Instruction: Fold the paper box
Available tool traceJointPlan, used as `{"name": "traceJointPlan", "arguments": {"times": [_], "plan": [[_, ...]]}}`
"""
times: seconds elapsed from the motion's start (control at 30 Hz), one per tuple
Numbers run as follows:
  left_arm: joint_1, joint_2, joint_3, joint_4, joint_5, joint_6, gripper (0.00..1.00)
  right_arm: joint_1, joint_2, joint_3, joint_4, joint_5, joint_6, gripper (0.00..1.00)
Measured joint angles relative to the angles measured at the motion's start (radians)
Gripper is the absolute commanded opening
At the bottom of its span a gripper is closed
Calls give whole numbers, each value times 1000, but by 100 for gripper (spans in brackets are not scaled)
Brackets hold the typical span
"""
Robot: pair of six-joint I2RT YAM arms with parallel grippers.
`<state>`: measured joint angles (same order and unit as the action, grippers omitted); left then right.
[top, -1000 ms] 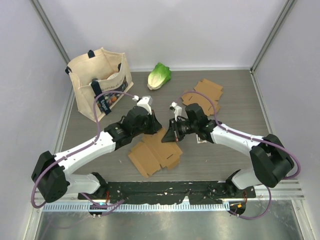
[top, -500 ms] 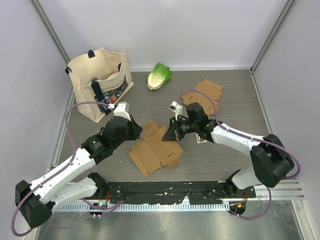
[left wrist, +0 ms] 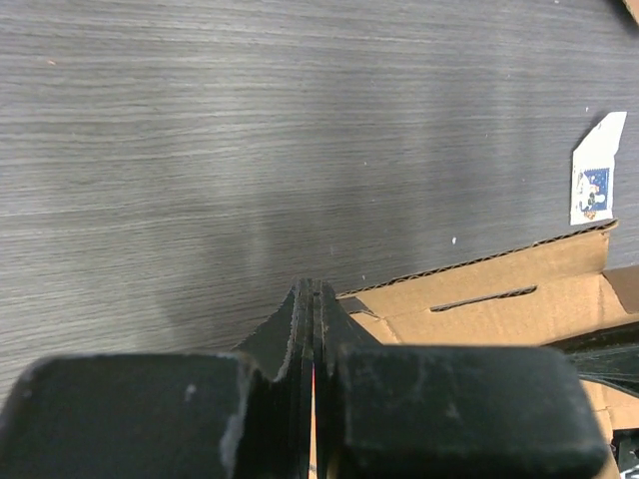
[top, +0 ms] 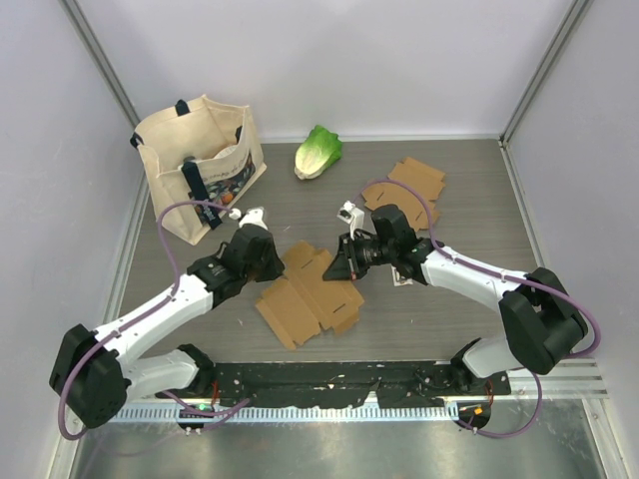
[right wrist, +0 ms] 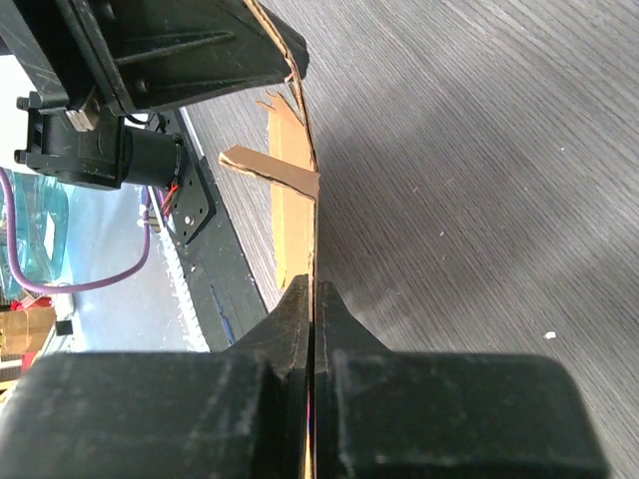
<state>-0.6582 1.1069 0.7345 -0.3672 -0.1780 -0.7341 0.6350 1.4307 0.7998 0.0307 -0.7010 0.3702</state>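
The paper box (top: 312,297) is a flat brown cardboard blank held up off the table in the middle. My right gripper (top: 345,267) is shut on its right flap and holds the blank up, its broad face up. In the right wrist view the cardboard (right wrist: 292,190) runs straight out from between the right gripper's (right wrist: 312,285) fingers. My left gripper (top: 268,261) is shut at the blank's upper left edge. In the left wrist view the left gripper's (left wrist: 313,287) tips sit right beside the cardboard's (left wrist: 489,299) corner. I cannot tell whether they pinch it.
A cream tote bag (top: 200,165) stands at the back left, with a lettuce head (top: 318,152) beside it. A second cardboard blank (top: 404,188) lies behind the right arm. A small printed card (left wrist: 596,180) lies on the table near the box.
My left arm pulled back from beside the right gripper, swung left, then came in to the blank's upper left edge. The right arm has not moved.
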Motion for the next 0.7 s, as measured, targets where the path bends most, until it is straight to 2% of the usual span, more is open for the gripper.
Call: {"name": "traceJointPlan", "arguments": {"times": [0.3,0.5,0.6,0.63,0.7], "plan": [[-3,27,-5,38,74,-43,0,-2,0,0,13,4,5,0],[-34,-1,-74,112,122,-114,1,-3,18,6,14,11,3,0],[-40,-1,-82,116,134,-123,15,-2,45,34,-30,34,-34,0],[-42,-5,-82,116,135,-117,25,-1,50,46,-51,48,-53,0],[-43,-34,-82,111,134,-102,35,3,53,69,-94,84,-101,0]]}}
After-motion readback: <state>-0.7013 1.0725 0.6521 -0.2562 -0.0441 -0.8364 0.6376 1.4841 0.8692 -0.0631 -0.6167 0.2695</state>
